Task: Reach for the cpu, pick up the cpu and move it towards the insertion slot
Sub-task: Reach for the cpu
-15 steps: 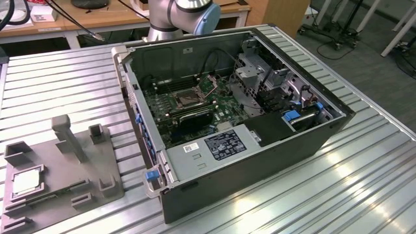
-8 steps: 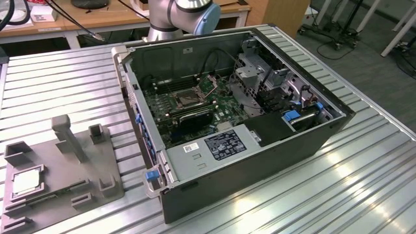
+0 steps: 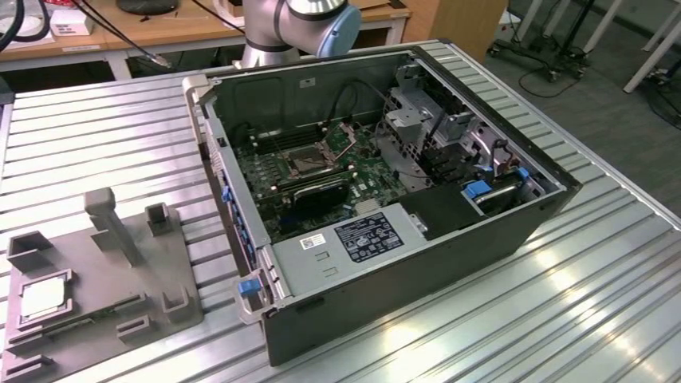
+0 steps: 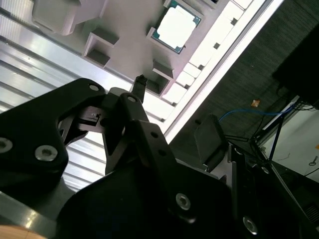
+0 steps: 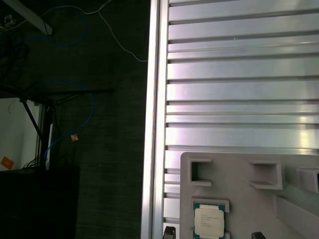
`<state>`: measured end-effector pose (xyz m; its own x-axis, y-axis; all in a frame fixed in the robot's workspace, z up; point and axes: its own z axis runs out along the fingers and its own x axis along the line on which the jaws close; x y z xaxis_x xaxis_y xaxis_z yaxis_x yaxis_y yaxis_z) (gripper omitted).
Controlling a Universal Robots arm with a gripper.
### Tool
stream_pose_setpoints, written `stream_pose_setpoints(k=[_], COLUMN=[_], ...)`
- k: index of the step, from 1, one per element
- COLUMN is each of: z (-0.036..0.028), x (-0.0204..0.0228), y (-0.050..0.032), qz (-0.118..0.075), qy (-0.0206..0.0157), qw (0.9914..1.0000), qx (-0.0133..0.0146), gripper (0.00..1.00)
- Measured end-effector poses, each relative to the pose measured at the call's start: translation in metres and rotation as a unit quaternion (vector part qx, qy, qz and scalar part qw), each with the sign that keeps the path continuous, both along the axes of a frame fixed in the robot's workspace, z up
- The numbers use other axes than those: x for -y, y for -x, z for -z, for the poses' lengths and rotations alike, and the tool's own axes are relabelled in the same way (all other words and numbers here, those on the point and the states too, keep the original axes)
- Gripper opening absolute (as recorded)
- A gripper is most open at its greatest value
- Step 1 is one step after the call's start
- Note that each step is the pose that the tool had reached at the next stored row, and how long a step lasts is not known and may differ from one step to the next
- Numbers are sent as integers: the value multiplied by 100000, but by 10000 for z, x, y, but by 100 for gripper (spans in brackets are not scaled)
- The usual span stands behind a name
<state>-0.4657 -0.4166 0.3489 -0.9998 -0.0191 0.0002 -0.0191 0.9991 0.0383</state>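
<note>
The cpu point(image 3: 43, 297), a small flat square chip with a silvery-beige metal top and a pale rim, lies flat in a square recess of the grey plastic tray point(image 3: 107, 279). The tray rests on the ribbed aluminium counter point(image 3: 107, 144), at the exterior view's left. Just beside it, toward the exterior view's right, stands the open dark computer case point(image 3: 426, 255). Inside the case, ringed by the green circuit board point(image 3: 362, 159), is the insertion slot point(image 3: 306, 163), a square socket with a silver metal frame and a dark centre. It is well apart from the chip. The grey robot arm point(image 3: 293, 20) rises behind the case.

In the first wrist view the black pincer point(image 5: 214, 233) is spread. Its two dark fingertips point(image 5: 169, 232) show at the picture's edge, one to each side of the cpu point(image 5: 209, 221) in its recess in the tray point(image 5: 239, 199). It pinches nothing and the chip is untouched. The ribbed counter point(image 5: 239, 89) runs past the tray, with dark floor and a loose blue cable point(image 5: 79, 30) beyond its edge.

In the second wrist view the pincer's black linkage fills the foreground. One fingertip point(image 4: 141, 82) points toward the tray point(image 4: 124, 30), and the cpu point(image 4: 177, 25) lies beyond it, apart from it.
</note>
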Motion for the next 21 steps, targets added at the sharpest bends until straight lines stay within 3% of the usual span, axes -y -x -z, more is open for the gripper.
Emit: stream_pose_setpoints(k=[21], z=[95], x=[10], y=[0], qz=[1], qy=[17], qw=[100000], qx=[-5], gripper=[66])
